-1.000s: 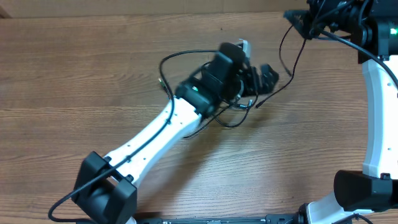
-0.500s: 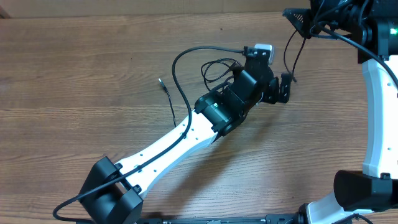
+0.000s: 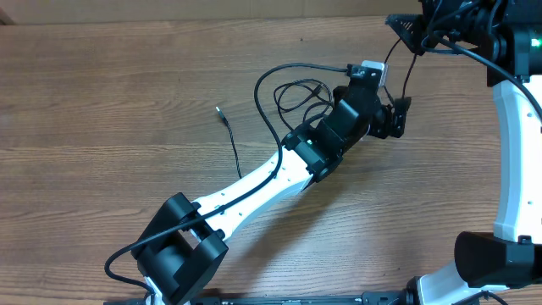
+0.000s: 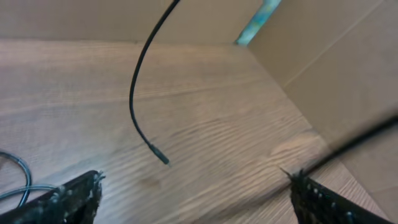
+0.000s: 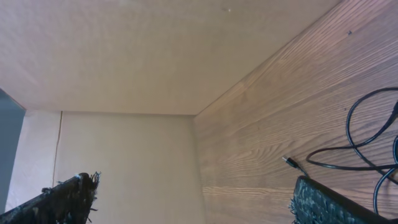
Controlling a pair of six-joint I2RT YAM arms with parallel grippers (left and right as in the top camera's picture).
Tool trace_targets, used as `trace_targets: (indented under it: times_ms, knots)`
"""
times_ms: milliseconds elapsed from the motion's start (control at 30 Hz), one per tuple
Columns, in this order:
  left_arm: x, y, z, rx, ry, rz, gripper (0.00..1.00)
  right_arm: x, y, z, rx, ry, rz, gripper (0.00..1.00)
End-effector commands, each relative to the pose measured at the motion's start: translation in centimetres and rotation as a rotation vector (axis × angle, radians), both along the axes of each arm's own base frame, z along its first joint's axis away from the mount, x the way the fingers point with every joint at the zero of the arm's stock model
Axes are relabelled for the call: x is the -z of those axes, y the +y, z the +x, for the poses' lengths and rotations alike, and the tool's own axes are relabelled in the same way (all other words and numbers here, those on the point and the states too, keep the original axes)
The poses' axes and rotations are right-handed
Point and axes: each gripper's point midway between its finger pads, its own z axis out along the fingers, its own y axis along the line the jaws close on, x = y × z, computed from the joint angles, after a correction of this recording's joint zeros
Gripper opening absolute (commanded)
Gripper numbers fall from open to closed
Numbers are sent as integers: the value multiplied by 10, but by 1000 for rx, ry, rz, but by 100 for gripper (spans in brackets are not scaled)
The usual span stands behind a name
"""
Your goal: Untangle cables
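Thin black cables (image 3: 294, 90) lie in loose loops on the wood table, just left of my left wrist. One strand runs off to a small plug end (image 3: 218, 110). Another thin cable (image 3: 412, 68) hangs down below my right gripper (image 3: 419, 25) at the back right corner. My left gripper (image 3: 396, 119) is beside that hanging strand. In the left wrist view the jaws (image 4: 199, 199) are wide open and empty, with a dangling plug end (image 4: 163, 160) ahead of them. In the right wrist view the jaws (image 5: 202, 202) are wide open and empty, and the loops (image 5: 367, 146) show at the right.
The left arm (image 3: 254, 191) lies diagonally across the table from the front left, with its own thicker cable (image 3: 264, 119) arching over it. The right arm's white column (image 3: 515, 152) stands at the right edge. A cardboard wall (image 4: 336, 56) borders the table at the back.
My left arm has swung right and toward the back, bringing its gripper up to the hanging strand. The cable loops now lie uncovered to its left. The right arm has not moved.
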Motion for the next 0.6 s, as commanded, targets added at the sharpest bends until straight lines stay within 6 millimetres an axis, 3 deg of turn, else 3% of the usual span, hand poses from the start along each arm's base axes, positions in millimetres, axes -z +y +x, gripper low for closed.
trace_targets:
  times_ms: [0, 67, 100, 200, 267, 367, 400, 567]
  knots:
    - [-13, -14, -13, 102, -77, 23, 89, -8, 0, 0, 10, -32, -19, 100]
    - [-12, -16, -15, 131, -98, 44, 85, -7, -2, 1, 26, -31, -28, 100]
    - [-12, -17, -16, 141, -111, 57, 100, -6, -3, 2, 33, -31, -32, 100]
    - [-12, -17, -16, 148, -126, 68, 97, -6, -2, 1, 28, -27, -32, 100]
    - [-16, -18, -16, 154, -153, 69, 69, -4, 4, -1, 17, -20, -32, 100]
    - [-17, -15, -12, 144, -194, 106, 11, -3, 9, -3, -3, -27, -50, 100]
    - [-15, -12, -9, 129, -204, 133, 4, -1, 8, -2, 4, -28, -63, 100]
    - [2, 5, -2, 54, -172, 225, 4, 16, -20, 8, 145, 6, -171, 100]
